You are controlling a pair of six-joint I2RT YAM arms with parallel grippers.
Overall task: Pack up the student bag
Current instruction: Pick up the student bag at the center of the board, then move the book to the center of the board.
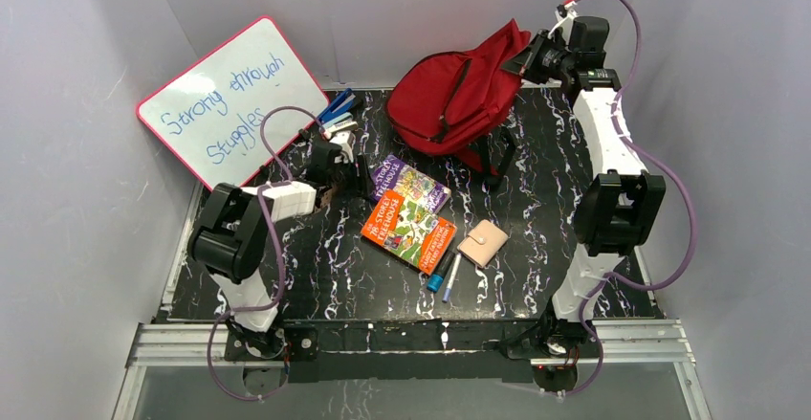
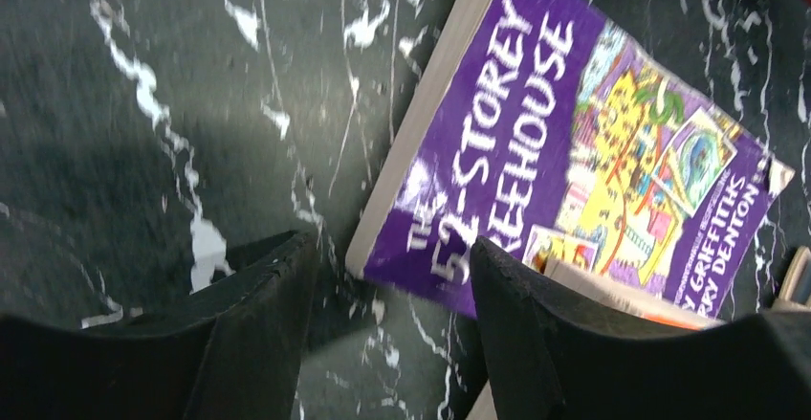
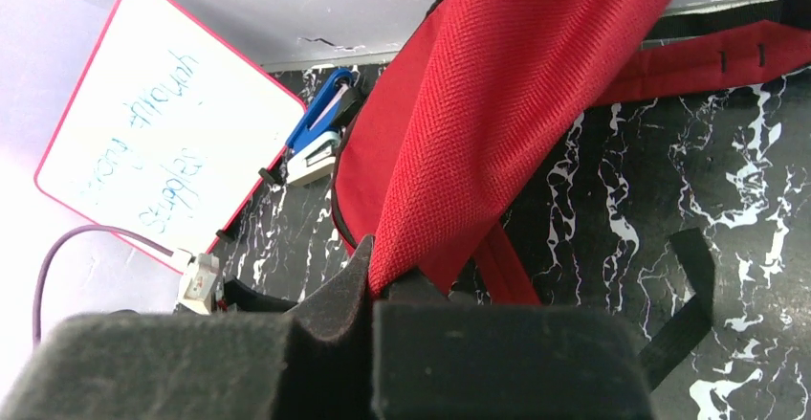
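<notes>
Black marble-patterned table [image 1: 536, 248] with white veins sits between pale grey walls. At far left a pink-framed whiteboard [image 1: 234, 99] leans on the wall, reading "Strong through Struggles". Just right of it, at the back, lie a blue stapler [image 1: 337, 106] and a pale one [image 1: 340, 127]. The left arm [image 1: 251, 233] reaches toward the middle; its jaws are spread, and the near corner of a purple "52-Storey Treehouse" book [image 2: 574, 143] shows between them. I cannot tell whether they touch it. An orange Treehouse book [image 1: 407, 232] overlaps the purple one's near end. Near the orange book's right corner lie a teal marker [image 1: 439, 276] and a blue pen [image 1: 451, 277], side by side, and just beside them a small beige wallet [image 1: 483, 243]. The student bag [image 1: 454, 95], dark red with black straps, rests at the back, right of centre, its upper right corner lifted. The right arm [image 1: 607, 147] has its jaws pressed together on a fold of that red fabric.
</notes>
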